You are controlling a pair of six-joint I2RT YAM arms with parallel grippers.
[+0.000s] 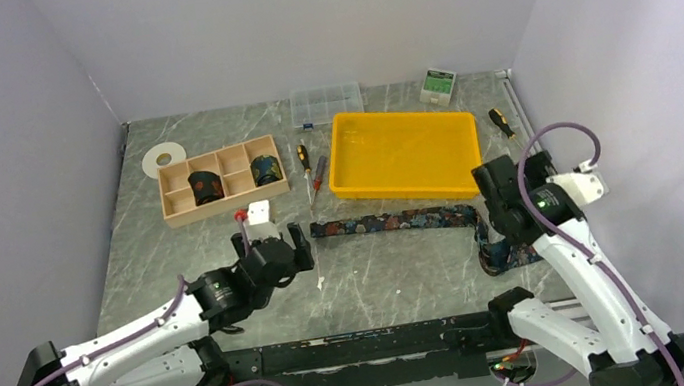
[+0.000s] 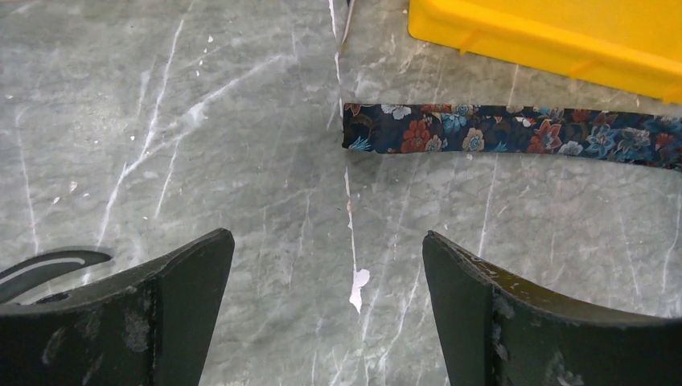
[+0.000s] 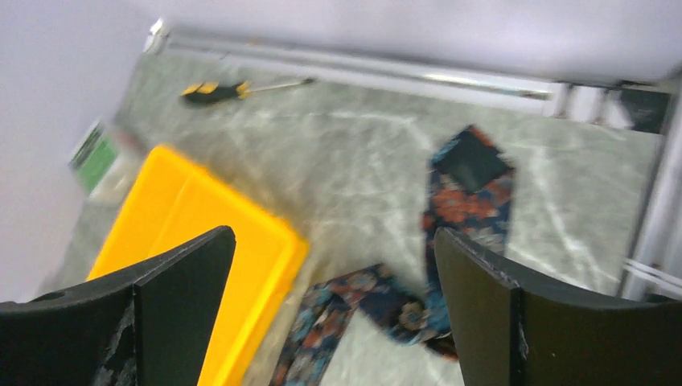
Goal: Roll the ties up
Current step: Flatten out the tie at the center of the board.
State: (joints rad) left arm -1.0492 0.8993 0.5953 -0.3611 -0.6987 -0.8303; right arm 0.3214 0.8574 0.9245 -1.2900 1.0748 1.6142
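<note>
A flowered tie (image 1: 392, 220) is laid flat on the table (image 1: 380, 278) just in front of the yellow tray (image 1: 403, 151). Its wide end is bent back beside the right pincer (image 3: 334, 241), which is spread apart, grasping nothing. The left pincer (image 2: 328, 249) is likewise released, near the tie's narrow end. Two coiled ties (image 1: 206, 186) are seated in separate compartments of the wooden box (image 1: 182, 201).

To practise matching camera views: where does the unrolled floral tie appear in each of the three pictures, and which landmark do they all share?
Top external: the tie lies flat mid-table, just in front of the yellow tray, and bends nearer at its right end.
Left wrist: the tie is at upper right and runs off the right edge.
Right wrist: the tie is at lower centre, blurred.
Shared landmark: the yellow tray.
</note>
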